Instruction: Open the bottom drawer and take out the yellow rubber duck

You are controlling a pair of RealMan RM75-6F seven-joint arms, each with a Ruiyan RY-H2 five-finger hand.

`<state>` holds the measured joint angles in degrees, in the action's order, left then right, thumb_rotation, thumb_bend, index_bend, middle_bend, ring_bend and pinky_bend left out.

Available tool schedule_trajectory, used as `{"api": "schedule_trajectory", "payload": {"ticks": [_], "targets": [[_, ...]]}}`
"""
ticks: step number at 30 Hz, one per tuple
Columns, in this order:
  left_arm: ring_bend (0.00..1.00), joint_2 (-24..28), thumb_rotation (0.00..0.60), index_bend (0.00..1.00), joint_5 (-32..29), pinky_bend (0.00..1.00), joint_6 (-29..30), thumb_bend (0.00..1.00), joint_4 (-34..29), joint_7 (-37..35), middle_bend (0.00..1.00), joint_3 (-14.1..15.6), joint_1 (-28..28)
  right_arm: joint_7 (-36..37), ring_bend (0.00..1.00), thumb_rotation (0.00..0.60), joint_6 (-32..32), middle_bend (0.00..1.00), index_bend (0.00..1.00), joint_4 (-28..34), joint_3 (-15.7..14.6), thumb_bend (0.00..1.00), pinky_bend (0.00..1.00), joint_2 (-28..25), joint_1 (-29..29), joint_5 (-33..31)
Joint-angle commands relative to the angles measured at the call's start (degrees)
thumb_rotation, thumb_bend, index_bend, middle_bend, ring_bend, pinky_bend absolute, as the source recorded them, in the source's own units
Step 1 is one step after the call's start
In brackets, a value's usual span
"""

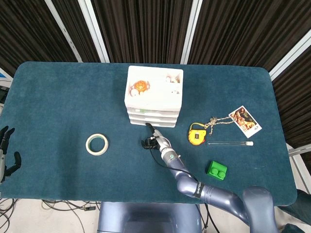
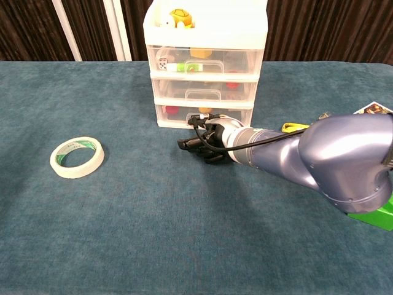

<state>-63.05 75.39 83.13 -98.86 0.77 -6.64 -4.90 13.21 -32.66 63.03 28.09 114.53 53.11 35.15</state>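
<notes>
Yellow rubber duck [image 2: 205, 111]: a small patch of yellow shows through the clear front of the bottom drawer [image 2: 204, 114], behind the handle, and that is probably your target, though it is too small to be sure. The drawer sits flush in the white drawer unit [image 2: 204, 67], not yet opened, so the duck stays out of reach until it slides out. Your right hand [image 2: 202, 142] is low on the table [image 2: 123, 209], just in front of that drawer, with the forearm sloping up above the cloth; that low approach makes sense because the handle is close to the table surface. Its fingers [image 2: 187, 143] are curled in and hold nothing; from the chest view you cannot tell whether the top of the hand touches the drawer front or the handle. In the head view the same hand [image 1: 151, 141] sits just below the unit's front edge. I judge you will need to raise and hook the fingers into the handle recess before pulling straight toward the robot, and the light unit may slide along with it. Your left hand [image 1: 6, 154] waits at the far left edge, fingers spread and empty, well apart from the work. The tape roll [image 2: 77, 157] lies clear of the pull path.
</notes>
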Motion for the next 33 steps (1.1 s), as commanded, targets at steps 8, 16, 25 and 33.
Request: {"api": "schedule_trajectory", "payload": {"ticks": [8,16,25,33], "targets": [[0.0,0.06,0.6,0.05,-0.51,0.0,-0.13,0.61,-0.09,0.28,0.0,-0.12,-0.01,0.71,0.97,0.6,0.41,0.88,0.08,1.51,-1.08,0.55,0.99,-0.44,-0.99,1.72],[0.0,0.04,0.6,0.05,-0.62,0.0,-0.03,0.61,-0.1,0.48,0.0,-0.18,0.0,1.11,0.96,0.6,0.47,0.88,0.13,3.16,-1.79,0.55,0.99,-1.19,-1.73,2.77],[0.0,0.06,0.6,0.05,-0.65,0.0,-0.02,0.61,-0.24,0.75,0.0,-0.16,0.0,0.86,0.96,0.6,0.17,0.88,0.15,5.62,-3.33,0.55,0.99,-2.65,-2.88,3.22],[0.0,-0.08,0.6,0.05,-0.46,0.0,0.06,0.61,-0.03,0.78,0.0,-0.06,0.04,0.69,0.96,0.6,-1.05,0.88,0.15,9.9,-5.06,0.55,0.99,-4.55,-4.76,4.61]]}}
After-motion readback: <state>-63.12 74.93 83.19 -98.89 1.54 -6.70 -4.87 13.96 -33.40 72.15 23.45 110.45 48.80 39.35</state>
